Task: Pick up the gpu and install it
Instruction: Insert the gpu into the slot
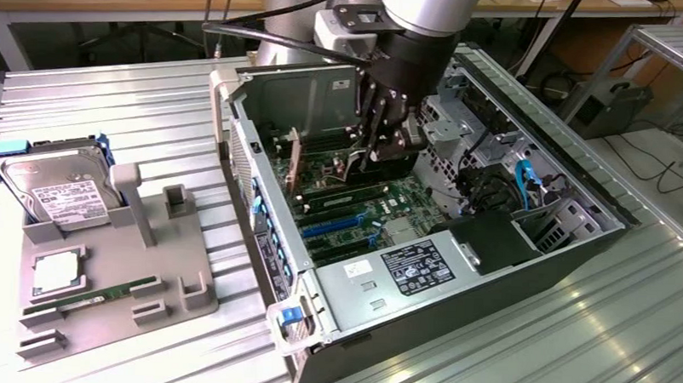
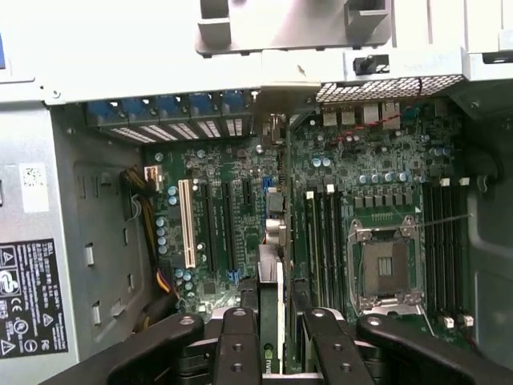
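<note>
**Card gripped inside the case, little room to spare**

The gripper (image 1: 386, 149) is clamped on the gpu (image 1: 395, 165), holding it edge-down above the motherboard (image 1: 358, 211) inside the case (image 1: 548, 135). In the exterior view, the slotted rear wall (image 1: 243, 154) lies at the gripper's 9 o'clock and the drive cage (image 1: 452, 119) crowds it at 2 o'clock. Any skew could miss the slot or snag the bracket on that wall. The freest room seems to be at 5 o'clock.
</note>
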`<state>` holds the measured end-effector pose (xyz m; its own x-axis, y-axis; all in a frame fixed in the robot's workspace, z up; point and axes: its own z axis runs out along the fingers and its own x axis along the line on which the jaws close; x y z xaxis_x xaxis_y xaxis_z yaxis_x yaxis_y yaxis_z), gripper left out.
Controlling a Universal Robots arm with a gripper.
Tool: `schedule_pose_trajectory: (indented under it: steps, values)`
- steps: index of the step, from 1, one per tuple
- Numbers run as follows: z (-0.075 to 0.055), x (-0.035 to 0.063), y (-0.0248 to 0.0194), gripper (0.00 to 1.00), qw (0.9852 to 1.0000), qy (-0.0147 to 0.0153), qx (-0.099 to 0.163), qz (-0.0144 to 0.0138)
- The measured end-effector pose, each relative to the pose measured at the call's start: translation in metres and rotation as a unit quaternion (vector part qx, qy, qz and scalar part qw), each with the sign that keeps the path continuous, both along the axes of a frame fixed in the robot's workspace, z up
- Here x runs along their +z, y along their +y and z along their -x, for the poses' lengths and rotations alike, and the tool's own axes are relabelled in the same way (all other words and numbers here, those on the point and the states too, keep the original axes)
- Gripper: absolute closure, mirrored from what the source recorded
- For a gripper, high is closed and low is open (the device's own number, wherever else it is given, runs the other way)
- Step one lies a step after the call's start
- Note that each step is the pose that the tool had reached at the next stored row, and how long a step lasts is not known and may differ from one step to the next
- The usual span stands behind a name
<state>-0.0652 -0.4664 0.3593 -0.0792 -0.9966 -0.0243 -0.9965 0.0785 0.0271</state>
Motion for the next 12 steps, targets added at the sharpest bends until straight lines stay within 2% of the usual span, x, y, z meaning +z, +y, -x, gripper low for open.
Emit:
schedule_pose_trajectory:
  steps: [9, 12]
  values:
    - [0.002, -0.0194, 0.0000, 0.74, 1.0000, -0.0002, 0.001, 0.0000]
    - [0.006, -0.0430, 0.0000, 0.74, 1.0000, -0.0002, 0.001, 0.0000]
